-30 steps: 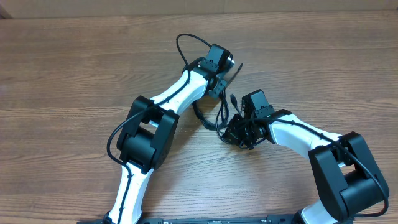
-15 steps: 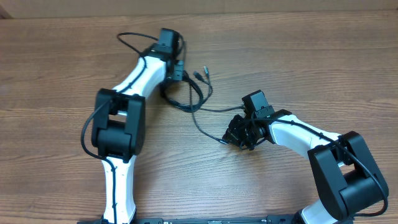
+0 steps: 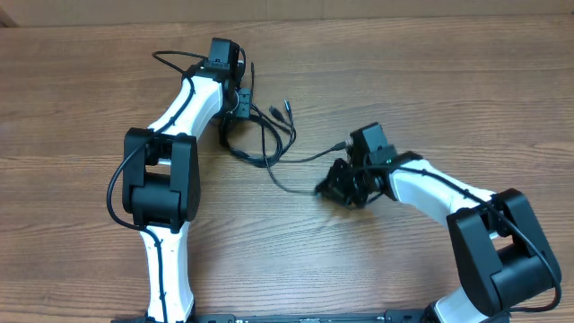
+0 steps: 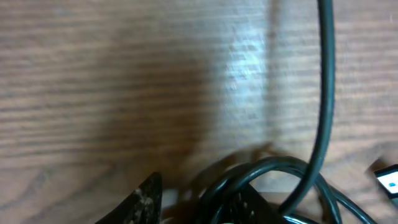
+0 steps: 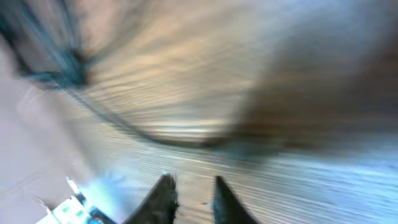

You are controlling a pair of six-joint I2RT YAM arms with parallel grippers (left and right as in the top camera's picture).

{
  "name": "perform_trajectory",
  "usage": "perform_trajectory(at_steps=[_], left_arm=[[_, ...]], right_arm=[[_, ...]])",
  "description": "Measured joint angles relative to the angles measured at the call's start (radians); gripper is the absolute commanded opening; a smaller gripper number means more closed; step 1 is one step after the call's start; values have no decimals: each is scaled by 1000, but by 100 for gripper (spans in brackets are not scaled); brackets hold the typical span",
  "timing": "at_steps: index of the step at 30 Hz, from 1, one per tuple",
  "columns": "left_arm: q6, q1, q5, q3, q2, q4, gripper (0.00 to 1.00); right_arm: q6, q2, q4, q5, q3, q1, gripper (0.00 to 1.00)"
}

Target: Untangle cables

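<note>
The thin black flexible cables lie far and left of centre on the brown wood-grain bench. Several loops are bunched at the left gripper, and one strand trails right to the right gripper.

The left jaws are part open at the looped bundle. The right jaws show only a narrow gap in the right wrist view, and blur hides whether they pinch the strand, so I cannot tell.

The step in hand looks like drawing the loops apart. It would go best with a slow leftward pull while the right end stays anchored, watching that the free plug ends slip through and do not snag.

The bench is smooth, bare and faintly glossy, so cords should slide easily. Of the room, only a pale strip shows along the far edge.
</note>
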Motion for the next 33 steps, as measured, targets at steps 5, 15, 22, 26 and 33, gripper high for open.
perform_trajectory(at_steps=[5,15,22,26,33], left_arm=[[8,-47,8,1,-4,-37,35],[11,-156,26,2,-11,-114,35],[12,-167,33,3,-12,-130,35],[12,-167,33,3,-12,-130,35],[26,-167,43,3,-13,-140,35]], right_arm=[[-47,0,51,8,93,0,31],[-57,39,118,258,98,83,29],[-56,69,149,352,98,154,25],[-51,74,169,409,98,191,25],[-51,127,237,491,98,237,26]])
